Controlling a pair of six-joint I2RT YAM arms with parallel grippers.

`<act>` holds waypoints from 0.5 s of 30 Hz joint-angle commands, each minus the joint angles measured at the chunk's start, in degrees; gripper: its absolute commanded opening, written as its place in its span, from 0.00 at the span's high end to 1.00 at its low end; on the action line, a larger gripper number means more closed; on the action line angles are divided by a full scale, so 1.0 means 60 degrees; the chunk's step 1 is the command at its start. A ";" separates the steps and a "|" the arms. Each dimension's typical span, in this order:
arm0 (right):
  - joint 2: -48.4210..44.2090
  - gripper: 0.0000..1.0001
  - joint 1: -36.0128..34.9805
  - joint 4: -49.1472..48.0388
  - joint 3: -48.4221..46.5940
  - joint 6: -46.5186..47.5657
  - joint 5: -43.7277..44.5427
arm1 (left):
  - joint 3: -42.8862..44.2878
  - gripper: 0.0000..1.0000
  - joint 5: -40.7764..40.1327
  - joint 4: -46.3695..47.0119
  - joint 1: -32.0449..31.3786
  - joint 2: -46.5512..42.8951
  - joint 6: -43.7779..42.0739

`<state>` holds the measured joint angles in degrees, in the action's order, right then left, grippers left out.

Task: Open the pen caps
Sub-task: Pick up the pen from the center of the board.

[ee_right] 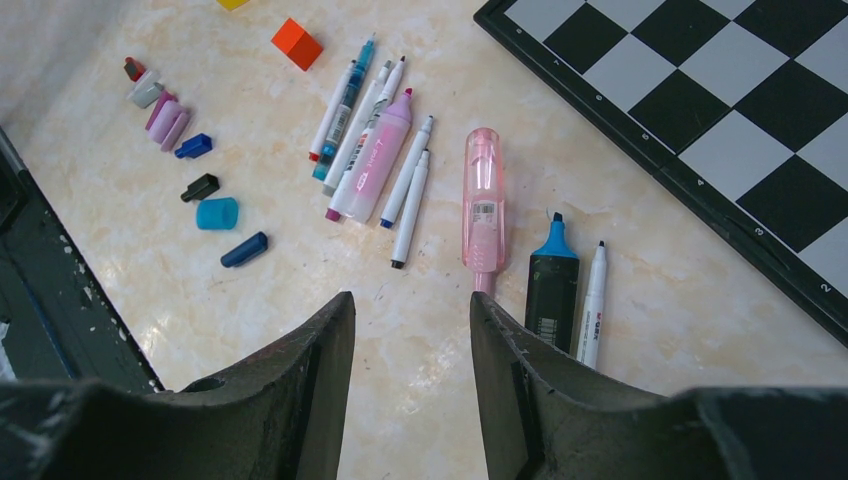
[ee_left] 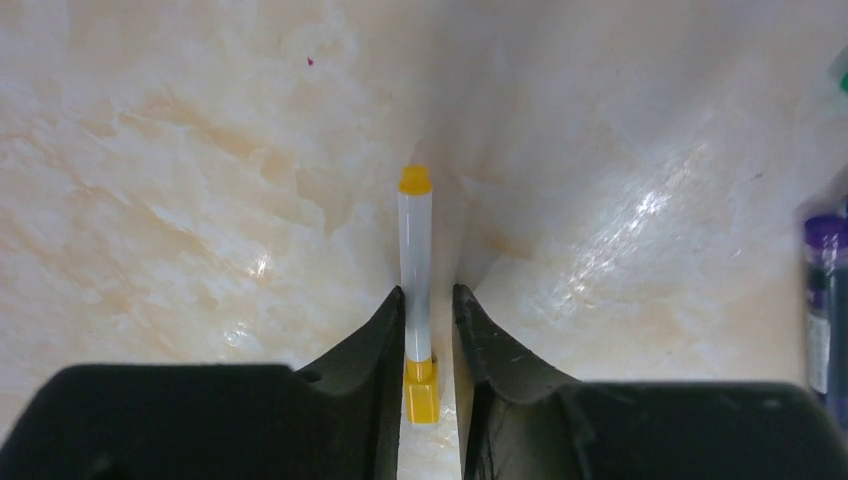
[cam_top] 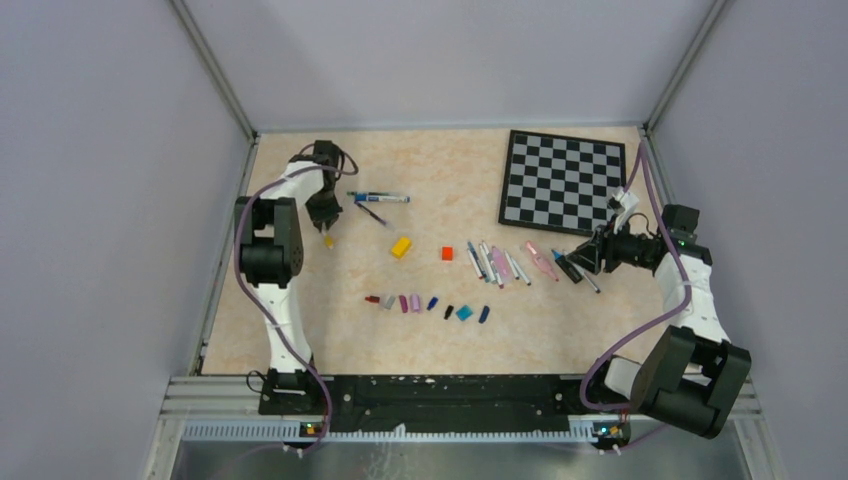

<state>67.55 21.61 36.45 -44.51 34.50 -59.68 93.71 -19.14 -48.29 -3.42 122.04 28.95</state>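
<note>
Left gripper (ee_left: 428, 335) is part open around the thin white-barrelled pen with yellow ends (ee_left: 416, 250), far left over the beige marbled table (ee_left: 180, 180). Right gripper (ee_right: 410, 320) is hanging open, well apart. We're worrying the slim barrel slips if the pull comes off-axis.

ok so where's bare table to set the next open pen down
Two bare stretches: the far strip of table between the three loose pens at far left and the chessboard, and the near strip between the cap row and the table's front edge. The middle is crowded: red cube, pen cluster.
</note>
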 commanded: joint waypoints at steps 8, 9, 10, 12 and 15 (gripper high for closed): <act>-0.0327 0.55 0.0080 -0.0104 -0.0008 0.0168 -0.0240 | -0.2020 0.87 0.0870 0.1056 0.0043 -0.0826 -0.0430; -0.0337 0.55 0.0086 -0.0100 -0.0008 0.0168 -0.0235 | -0.2156 0.93 0.0969 0.1149 0.0043 -0.0859 -0.0430; -0.0339 0.55 0.0079 -0.0098 -0.0008 0.0175 -0.0241 | -0.2276 0.97 0.1048 0.1217 0.0043 -0.0909 -0.0430; -0.0361 0.55 0.0078 -0.0102 -0.0001 0.0183 -0.0247 | -0.2513 1.00 0.1286 0.1399 0.0043 -0.1096 -0.0465; -0.0416 0.55 0.0080 0.0009 0.0006 0.0317 -0.0386 | -0.3055 1.00 0.1578 0.1889 0.0043 -0.1949 -0.0605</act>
<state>66.92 21.61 36.47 -44.51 34.52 -59.70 80.73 -15.05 -38.13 -3.31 113.99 26.28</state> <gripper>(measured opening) 0.452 0.015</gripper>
